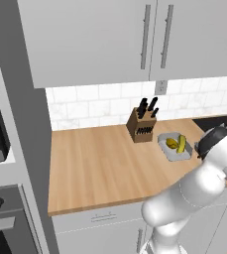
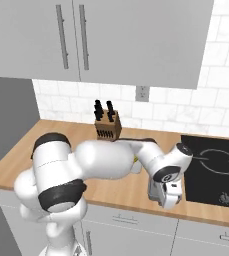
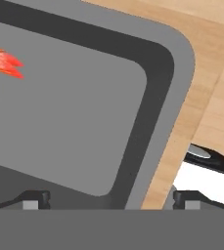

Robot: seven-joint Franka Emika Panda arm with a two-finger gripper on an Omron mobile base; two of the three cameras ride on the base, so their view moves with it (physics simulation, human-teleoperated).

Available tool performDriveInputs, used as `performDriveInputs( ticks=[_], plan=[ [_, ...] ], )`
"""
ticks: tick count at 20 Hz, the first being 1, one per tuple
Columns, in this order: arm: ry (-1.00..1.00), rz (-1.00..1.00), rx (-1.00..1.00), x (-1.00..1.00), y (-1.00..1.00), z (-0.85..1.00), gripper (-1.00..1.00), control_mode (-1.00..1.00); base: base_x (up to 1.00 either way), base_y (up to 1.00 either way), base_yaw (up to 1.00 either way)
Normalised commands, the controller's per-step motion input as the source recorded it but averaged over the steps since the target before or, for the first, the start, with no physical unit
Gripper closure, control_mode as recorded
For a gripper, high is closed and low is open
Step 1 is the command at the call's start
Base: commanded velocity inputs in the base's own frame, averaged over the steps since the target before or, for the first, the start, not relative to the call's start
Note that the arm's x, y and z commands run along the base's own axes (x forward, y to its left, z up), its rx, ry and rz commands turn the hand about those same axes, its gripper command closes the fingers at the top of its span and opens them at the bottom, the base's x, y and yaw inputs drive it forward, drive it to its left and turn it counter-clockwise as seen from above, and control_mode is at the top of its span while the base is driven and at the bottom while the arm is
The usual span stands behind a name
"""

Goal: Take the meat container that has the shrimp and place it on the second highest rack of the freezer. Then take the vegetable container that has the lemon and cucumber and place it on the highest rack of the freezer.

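Close below the open gripper (image 3: 108, 199), the meat container (image 3: 79, 117) holds 1 shrimp (image 3: 3, 62); its jaws straddle the tray's rim.

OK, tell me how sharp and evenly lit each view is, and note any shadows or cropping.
Left base view: flat, even light, soft rendering, faint shadow beside the knife block. Right base view: equally soft; the arm hides the vegetable container. Hand view: very close, the meat container cropped on three sides, its inner wall shaded dark, the shrimp cut off at the left edge, slightly fuzzy.
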Motion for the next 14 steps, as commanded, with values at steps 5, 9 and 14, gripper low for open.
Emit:
performDriveInputs(
  ticks=[5, 9, 14],
  plan=[
    [0.01, 0.00, 0.00, 0.36, -0.16, -0.12, -1.00, -1.00, 0.00, 0.00, 0.00],
    [0.00, 0.00, 0.00, -0.01, -0.29, -0.34, -1.00, -1.00, 0.00, 0.00, 0.00],
    [0.00, 0.00, 0.00, 0.06, -0.23, -0.39, -1.00, -1.00, 0.00, 0.00, 0.00]
  ],
)
